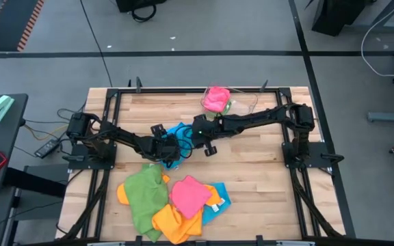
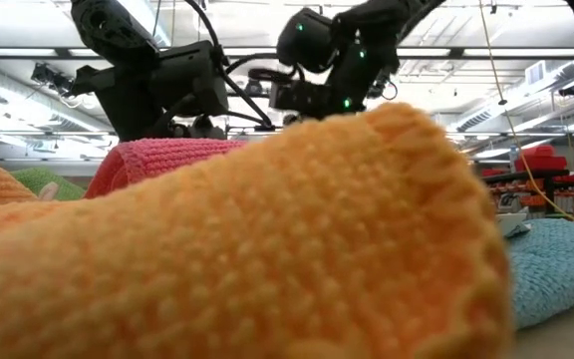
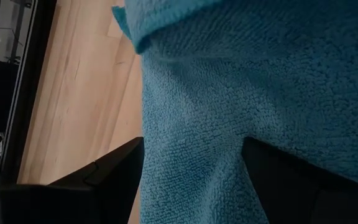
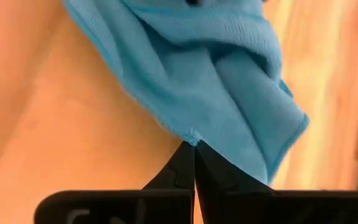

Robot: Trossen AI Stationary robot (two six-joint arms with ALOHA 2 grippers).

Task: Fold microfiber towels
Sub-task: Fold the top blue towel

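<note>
A sky-blue microfiber towel point(image 1: 179, 130) lies bunched at the middle of the wooden table, between my two grippers. My right gripper point(image 4: 194, 152) comes in from the table's right and is shut on it. My left gripper point(image 3: 194, 180) comes in from the left, slanting down, and is open with blue cloth point(image 3: 229, 93) filling the gap between its fingers. In the low view an orange towel point(image 2: 267, 239) hides both grippers' fingertips. My left gripper's open fingers point(image 3: 114, 180) straddle a stretch of the blue towel, and the cloth lies against the inner sides of both. I cannot tell whether they press it down onto the table. My right gripper pinches the towel's hemmed edge point(image 4: 191, 134) between its two shut fingers, slanting down from the table's right. From the held edge the cloth runs off in slack folds point(image 4: 241, 81) toward the other gripper.
A pile of towels sits at the table's near side: green point(image 1: 142, 198), pink point(image 1: 190, 195), orange point(image 1: 173, 222) and blue point(image 1: 217, 201). Another pink towel point(image 1: 215, 99) lies at the far edge. Black frame rails point(image 1: 108, 116) run along both table sides.
</note>
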